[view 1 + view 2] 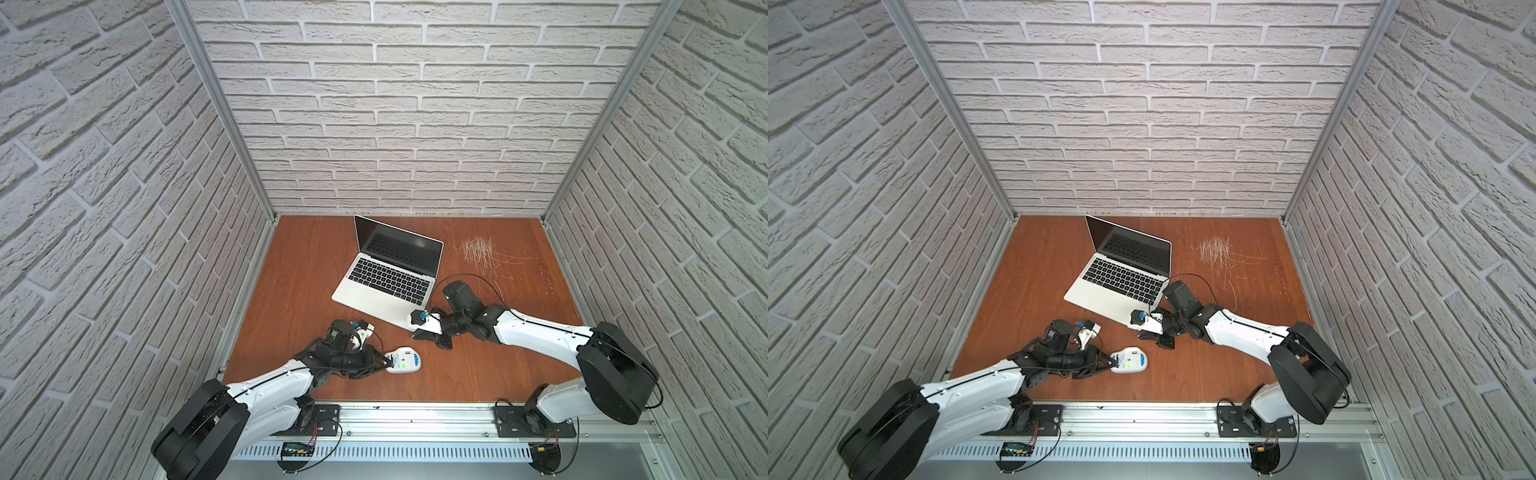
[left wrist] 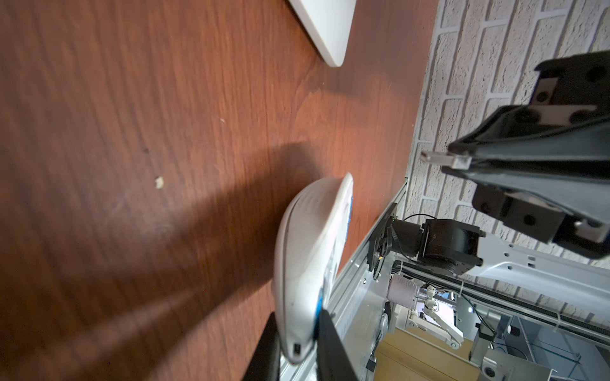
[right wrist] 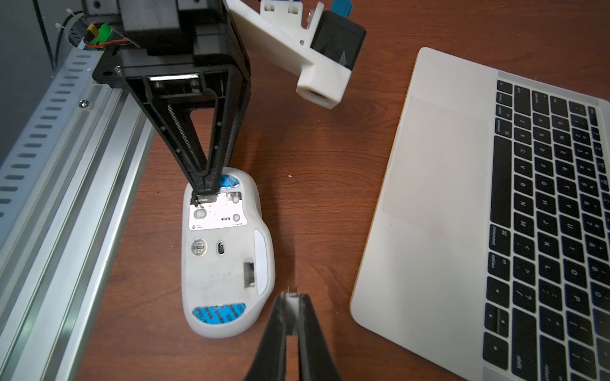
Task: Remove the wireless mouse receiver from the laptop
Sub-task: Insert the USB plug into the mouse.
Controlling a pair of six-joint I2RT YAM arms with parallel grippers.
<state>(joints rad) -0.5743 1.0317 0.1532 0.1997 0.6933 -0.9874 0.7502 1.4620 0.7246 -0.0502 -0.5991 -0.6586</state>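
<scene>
Over the surface (image 3: pixel 313 148), between the white mouse (image 3: pixel 227 264) and the front corner of the laptop (image 3: pixel 429 204), your right end effector (image 3: pixel 293 301) is pinched tight on the wireless mouse receiver (image 2: pixel 444 159). It's out of the port and clear of the laptop, so the pull itself looks done. Your left end effector (image 3: pixel 204 193) is clamped on the end of the upturned mouse nearest its own arm. Watch that right-hand pinch: the stub is tiny and only its cap sits in the grip. Any jolt, twist or brush against the mouse's rim could lever it loose and send it skittering away. Its long axis runs straight out along the right end effector. The silvery plug end pokes out in front, aimed steeply down at the surface just beside the mouse.
</scene>
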